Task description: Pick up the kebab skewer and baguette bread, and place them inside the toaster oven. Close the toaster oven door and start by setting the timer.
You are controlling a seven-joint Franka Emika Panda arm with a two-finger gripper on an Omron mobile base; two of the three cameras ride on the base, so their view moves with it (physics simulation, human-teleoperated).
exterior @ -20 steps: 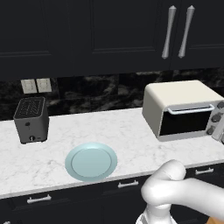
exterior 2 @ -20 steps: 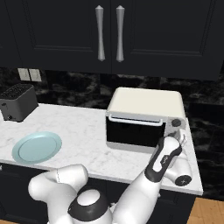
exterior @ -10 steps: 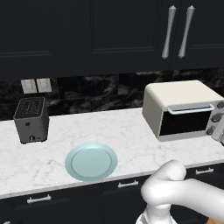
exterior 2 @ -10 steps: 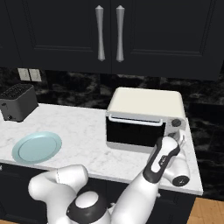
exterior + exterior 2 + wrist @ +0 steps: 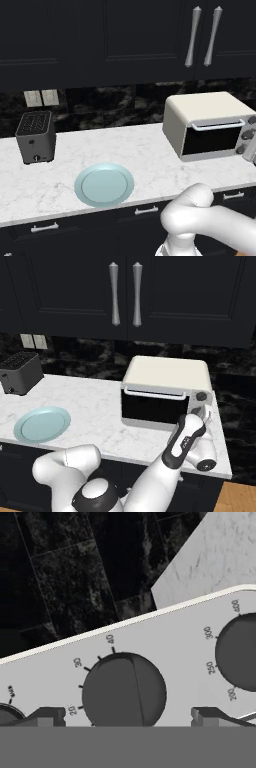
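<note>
White marbled counter [image 5: 150, 150] under dark cabinets [image 5: 100, 40], black stone backsplash behind. Cream toaster oven [image 5: 165, 388] at the right end, toaster oven door [image 5: 155, 406] shut. Claw [image 5: 125, 714] spread wide, empty, straddling a grey timer knob [image 5: 124, 689]. Pale blue plate [image 5: 104, 184] and dark slot toaster [image 5: 35, 136] leftward.

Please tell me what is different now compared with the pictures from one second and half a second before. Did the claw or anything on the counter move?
Almost nothing changed. The claw stays open at the knobs on the right end of the toaster oven, with at most a very slight shift, and it holds nothing. The toaster oven door stays closed. The blue plate and the dark slot toaster are where they were.
</note>
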